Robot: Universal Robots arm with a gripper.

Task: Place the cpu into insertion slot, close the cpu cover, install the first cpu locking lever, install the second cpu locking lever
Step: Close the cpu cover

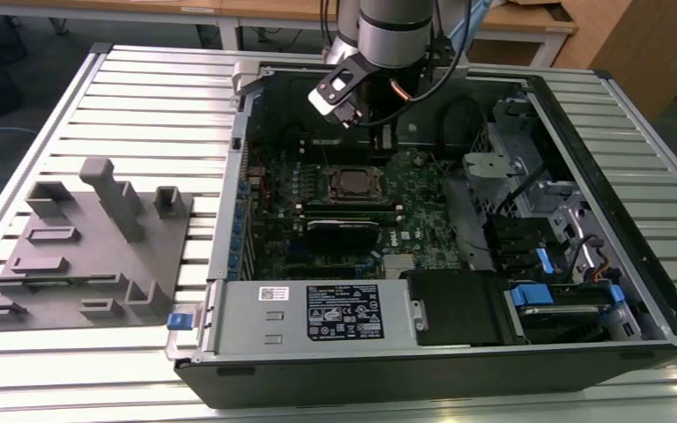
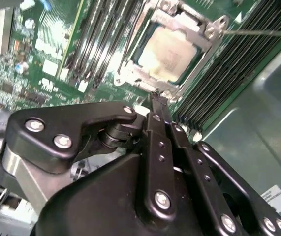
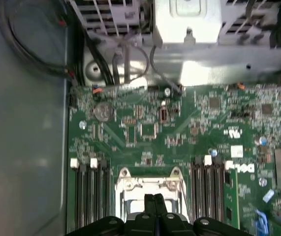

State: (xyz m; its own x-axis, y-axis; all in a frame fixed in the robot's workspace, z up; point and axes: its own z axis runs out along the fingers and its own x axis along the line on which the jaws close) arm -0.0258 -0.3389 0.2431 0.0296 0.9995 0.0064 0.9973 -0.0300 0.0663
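The cpu [image 2: 172, 49] lies in the insertion slot [image 1: 352, 183], its dull silver top showing through the window of the cpu cover [image 2: 142, 74], which is folded down over it. A thin wire lever [image 2: 258, 33] sticks out past one corner of the socket. My gripper [image 2: 156, 98] hangs just above the socket's edge with its two black fingers pressed together and nothing between them. In the first wrist view the gripper [image 3: 154, 199] points at the silvery socket frame [image 3: 130, 186]. In the exterior view the gripper [image 1: 383, 134] hangs over the motherboard, behind the socket.
The open computer case [image 1: 621, 220] lies on a slatted metal table [image 1: 138, 97]. A labelled grey power-supply box [image 1: 315, 313] sits at the front, with drive bays with blue tabs [image 1: 562, 295] on the exterior view's right. Memory slots [image 2: 96, 39] flank the socket. A grey fixture plate [image 1: 85, 256] lies beside the case.
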